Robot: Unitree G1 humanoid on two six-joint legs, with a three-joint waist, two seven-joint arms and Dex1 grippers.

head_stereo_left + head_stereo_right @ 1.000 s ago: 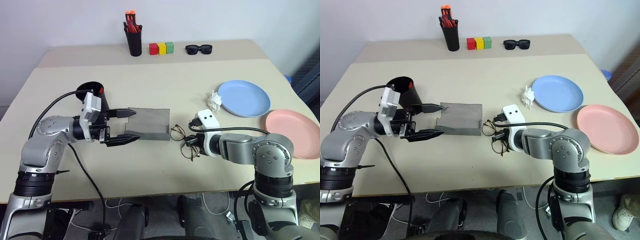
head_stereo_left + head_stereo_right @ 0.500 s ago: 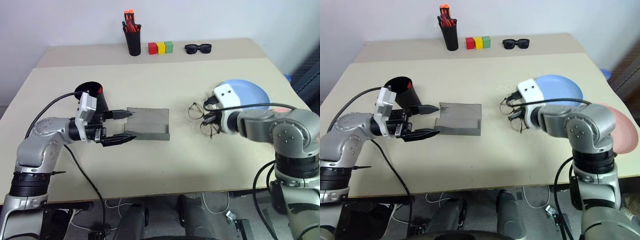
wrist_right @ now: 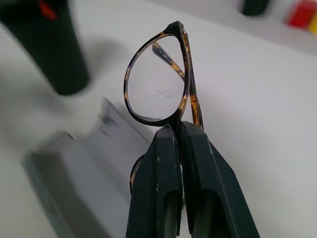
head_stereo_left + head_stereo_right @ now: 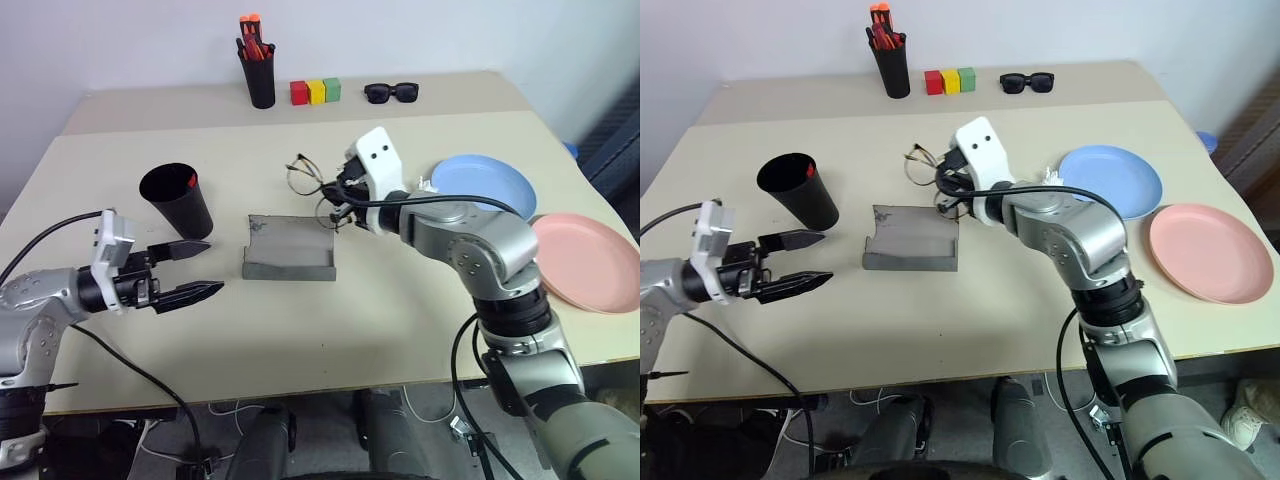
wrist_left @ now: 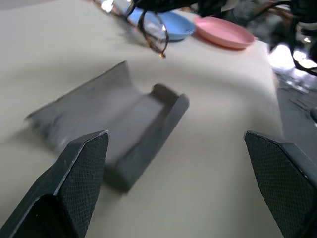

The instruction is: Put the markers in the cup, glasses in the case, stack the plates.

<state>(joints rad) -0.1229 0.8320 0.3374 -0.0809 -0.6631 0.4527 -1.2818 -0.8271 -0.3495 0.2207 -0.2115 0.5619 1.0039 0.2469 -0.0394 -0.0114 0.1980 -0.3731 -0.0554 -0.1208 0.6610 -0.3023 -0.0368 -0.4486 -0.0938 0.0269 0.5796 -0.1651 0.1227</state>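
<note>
My right gripper [image 4: 335, 203] is shut on the glasses [image 3: 157, 84] and holds them in the air over the far edge of the case. The frame [image 4: 308, 180] sticks out to the left of the fingers. The grey case [image 4: 290, 260] lies open on the table, with nothing in it. My left gripper [image 4: 213, 266] is open and level, a little to the left of the case and apart from it. The black cup [image 4: 177, 200] stands behind it, and a red marker end [image 4: 190, 180] shows inside. The blue plate [image 4: 485, 185] and the pink plate [image 4: 590, 262] lie side by side at the right.
Along the back of the table stand a black pot of orange-red pens [image 4: 258, 70], three coloured blocks [image 4: 315, 92] and black sunglasses [image 4: 393, 93]. The pink plate lies close to the table's right edge.
My right gripper has lifted the glasses off the table and carried them left, over the case. My left gripper has drawn back to the left, away from the case.
</note>
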